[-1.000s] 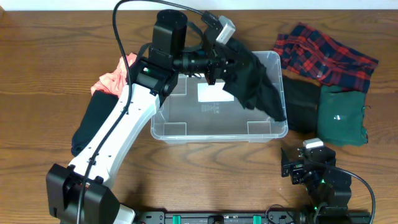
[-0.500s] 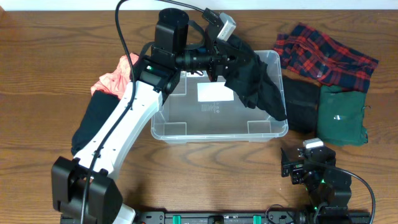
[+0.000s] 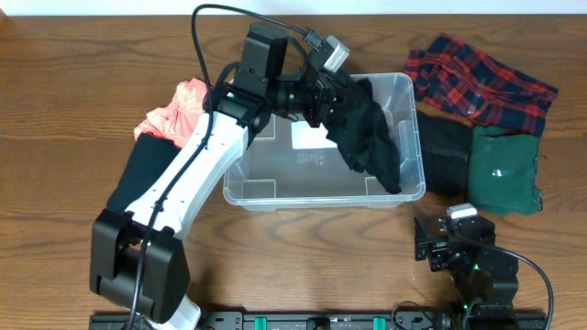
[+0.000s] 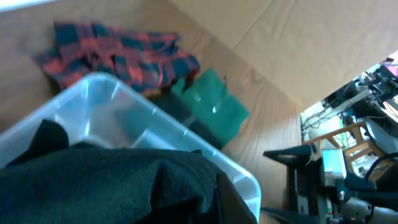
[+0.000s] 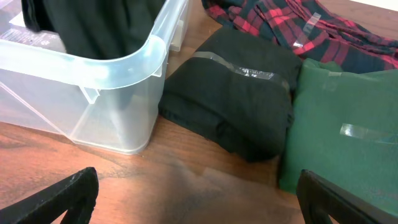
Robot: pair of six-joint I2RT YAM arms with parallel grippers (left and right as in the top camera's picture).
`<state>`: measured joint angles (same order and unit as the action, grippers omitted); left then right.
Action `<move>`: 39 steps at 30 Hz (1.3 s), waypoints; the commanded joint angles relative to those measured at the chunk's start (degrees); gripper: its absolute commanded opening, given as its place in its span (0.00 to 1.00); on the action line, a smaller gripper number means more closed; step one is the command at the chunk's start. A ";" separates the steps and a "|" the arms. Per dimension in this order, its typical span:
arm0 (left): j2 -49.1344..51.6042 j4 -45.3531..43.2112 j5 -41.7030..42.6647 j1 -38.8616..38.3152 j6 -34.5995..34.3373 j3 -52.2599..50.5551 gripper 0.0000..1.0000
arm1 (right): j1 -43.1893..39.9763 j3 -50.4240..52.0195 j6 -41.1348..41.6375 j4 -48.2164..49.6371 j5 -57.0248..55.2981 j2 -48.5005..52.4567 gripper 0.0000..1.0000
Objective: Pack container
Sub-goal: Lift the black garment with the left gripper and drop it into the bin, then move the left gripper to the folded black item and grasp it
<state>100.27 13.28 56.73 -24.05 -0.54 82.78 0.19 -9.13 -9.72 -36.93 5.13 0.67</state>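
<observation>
- My right gripper (image 5: pixel 198 196) rests at the near edge of the table (image 3: pixel 73 55). Its jaws are spread wide with nothing between them, just as they were a second ago.
- Just ahead of those jaws lies a folded black piece (image 5: pixel 230 99), with a folded green piece (image 5: pixel 348 118) touching its right side.
- Ahead and to the left of them stands the container (image 3: pixel 321 194), which has not moved.
- My left gripper (image 3: pixel 337 92) is over the container's far part, clamped shut on the black garment (image 3: pixel 367 137) (the fingers are buried in cloth).
- Earlier that garment spilled over the container's right wall. Now its tail hangs below the jaws, inside that wall.
- Farthest off, to the right of the left jaws, lies the plaid shirt (image 3: pixel 481 78).
</observation>
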 commanded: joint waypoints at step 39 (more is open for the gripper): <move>-12.50 44.59 -16.26 70.42 -7.91 -0.11 0.98 | -0.22 0.22 -0.46 0.04 -0.39 -0.33 0.99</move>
<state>84.09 56.51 43.97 45.50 -6.50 82.98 0.19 -9.13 -9.72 -36.91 5.13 0.69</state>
